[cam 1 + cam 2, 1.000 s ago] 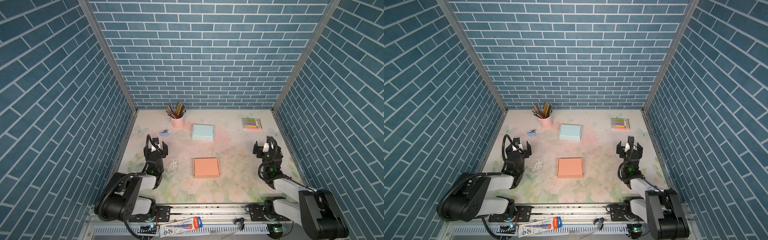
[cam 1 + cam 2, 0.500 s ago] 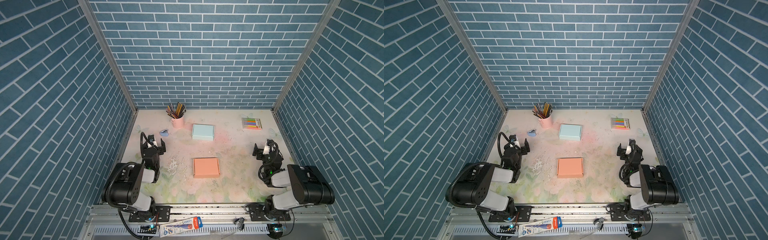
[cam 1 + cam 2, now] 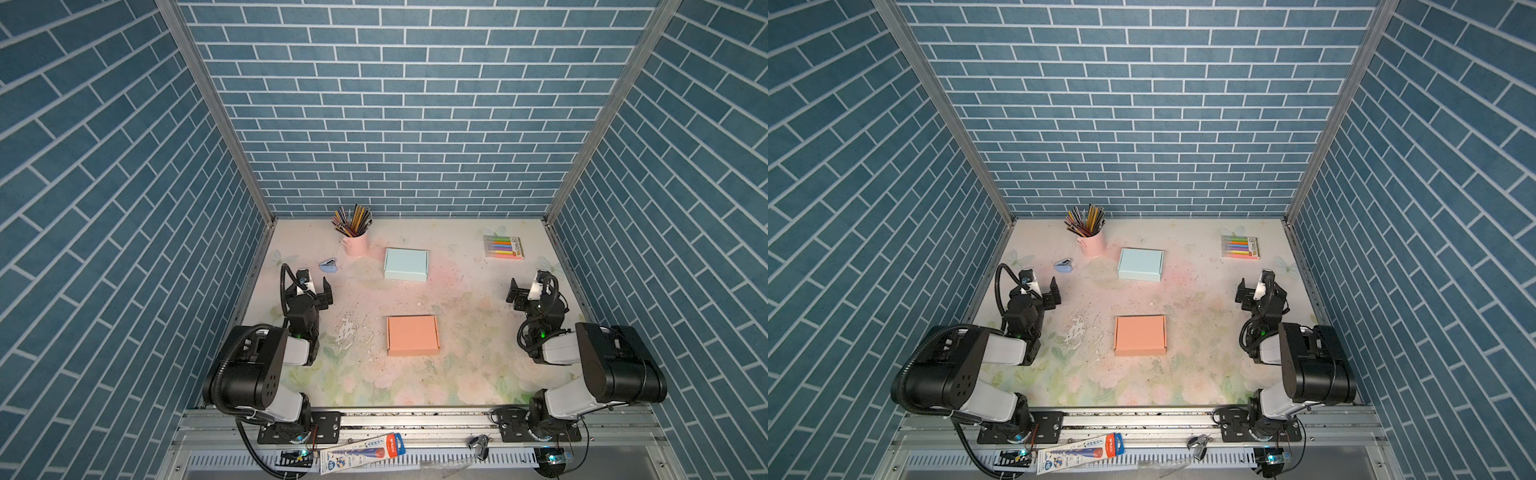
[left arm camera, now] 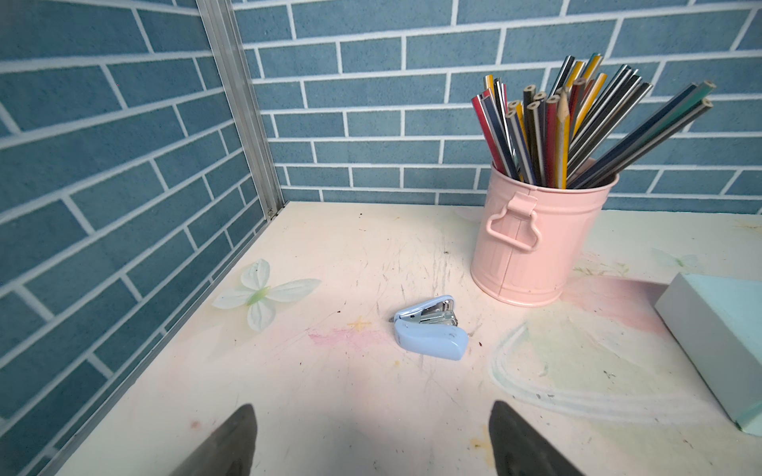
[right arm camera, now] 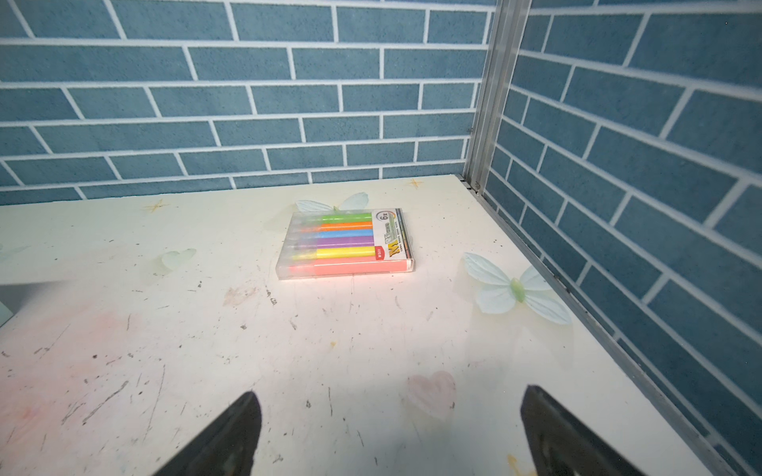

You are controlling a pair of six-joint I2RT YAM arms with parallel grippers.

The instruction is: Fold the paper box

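Observation:
An orange paper box [image 3: 412,340] [image 3: 1140,335] lies shut and flat in the middle of the table in both top views. A light blue paper box [image 3: 406,264] [image 3: 1140,264] lies farther back, and its corner [image 4: 717,342] shows in the left wrist view. My left gripper [image 3: 309,291] [image 3: 1038,293] [image 4: 371,432] hovers open at the left edge, well left of the orange box, holding nothing. Near the right edge my right gripper [image 3: 534,291] [image 3: 1260,293] [image 5: 387,424] stands open and empty over bare table.
A pink bucket of pencils [image 3: 355,243] [image 4: 536,243] stands at the back left. A small blue stapler [image 3: 329,266] [image 4: 431,329] lies just ahead of the left gripper. A marker pack [image 3: 503,247] [image 5: 350,243] lies at the back right. Brick walls enclose three sides.
Both arms have shifted a little, their elbows still near the front rail. The grippers stay open near the side edges. Neither box has moved.

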